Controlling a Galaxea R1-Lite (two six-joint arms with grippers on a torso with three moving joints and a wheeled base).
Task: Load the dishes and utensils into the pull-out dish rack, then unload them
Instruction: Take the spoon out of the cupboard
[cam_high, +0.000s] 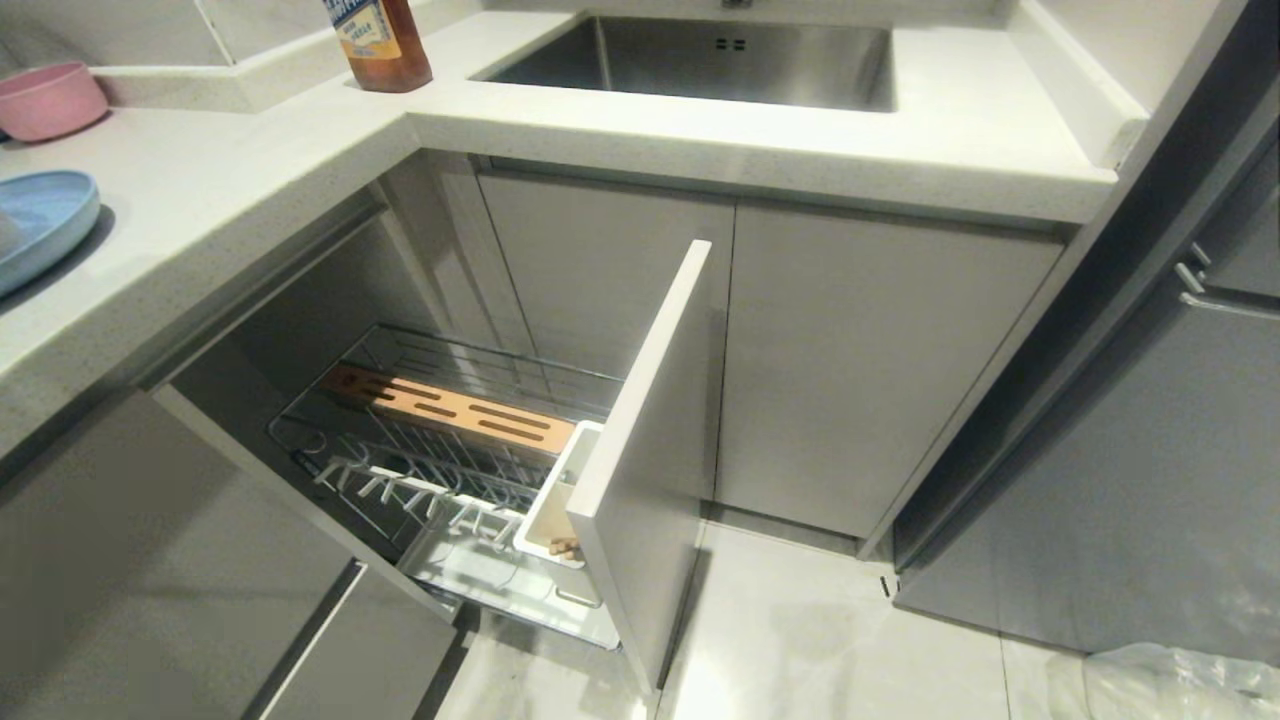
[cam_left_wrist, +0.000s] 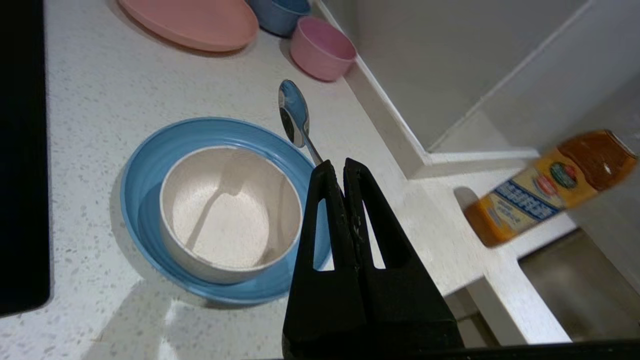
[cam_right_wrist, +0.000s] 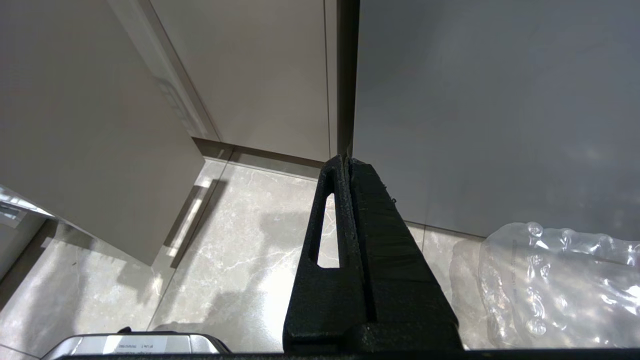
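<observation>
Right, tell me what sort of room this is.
Most likely a home kitchen: a steel sink set in a pale countertop, and a pull-out dish rack drawn out below it.

White speckled counter (cam_high: 250, 190), steel sink (cam_high: 700, 60), grey cabinets (cam_high: 860, 360), pale marble floor (cam_high: 800, 640).

Right gripper (cam_right_wrist: 346, 162), fingers together, above floor (cam_right_wrist: 240, 250).
</observation>
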